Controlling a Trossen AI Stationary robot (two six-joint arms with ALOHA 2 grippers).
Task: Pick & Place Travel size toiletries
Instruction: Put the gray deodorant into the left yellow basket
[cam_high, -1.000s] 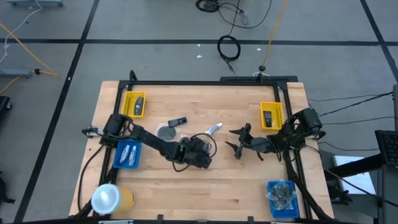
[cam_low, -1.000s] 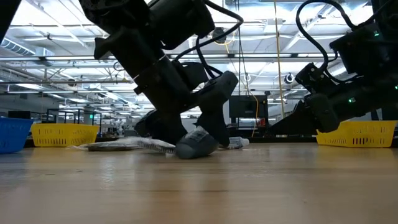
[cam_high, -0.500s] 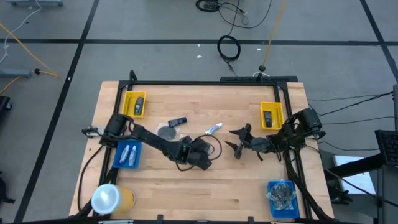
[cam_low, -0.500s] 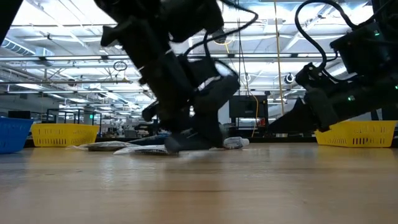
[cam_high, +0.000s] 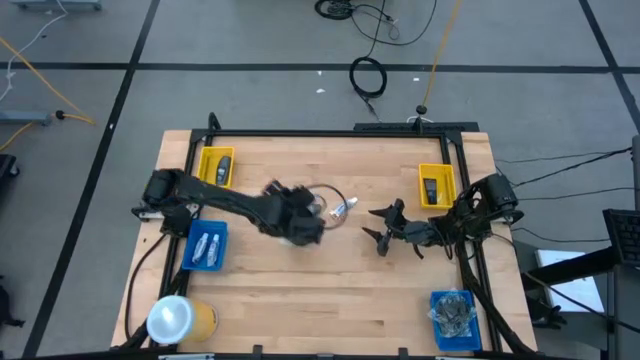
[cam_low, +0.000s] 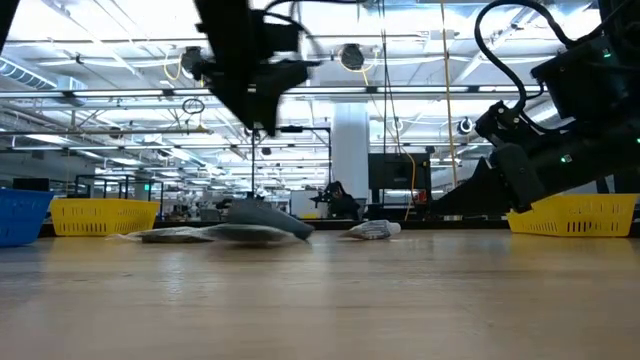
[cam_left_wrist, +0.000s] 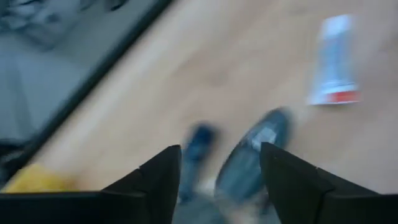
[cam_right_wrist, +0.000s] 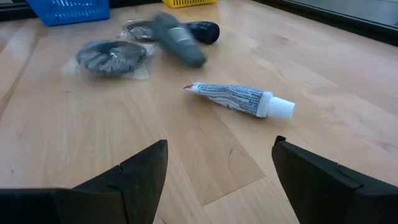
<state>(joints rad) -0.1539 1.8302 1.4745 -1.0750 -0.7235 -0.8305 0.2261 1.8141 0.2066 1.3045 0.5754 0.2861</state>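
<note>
My left gripper (cam_high: 298, 216) hangs open above the table's middle, raised well clear of it in the low view (cam_low: 252, 100). Below it, in its wrist view (cam_left_wrist: 214, 180), lie a blurred grey bottle (cam_left_wrist: 254, 155) and a dark bottle (cam_left_wrist: 199, 144). A pale tube with a white cap (cam_high: 345, 207) (cam_right_wrist: 239, 98) lies on its side farther right. A grey disc in a clear packet (cam_right_wrist: 112, 57) lies flat near the bottles (cam_right_wrist: 180, 36). My right gripper (cam_high: 373, 223) (cam_right_wrist: 217, 180) is open and waits right of the tube, touching nothing.
Yellow trays (cam_high: 217, 167) (cam_high: 436, 186) sit at the far left and right, each with a dark item inside. Blue trays (cam_high: 207, 246) (cam_high: 452, 312) hold pale tubes and grey packets. A big yellow cylinder (cam_high: 180, 318) stands at the near left corner. Bare wood lies along the near edge.
My left gripper has risen from the table top and swung toward the far left, quickly enough to blur. The grey bottle that was under its fingers has shifted left with it and now lies on the table beside the disc packet. The right arm has kept still.
</note>
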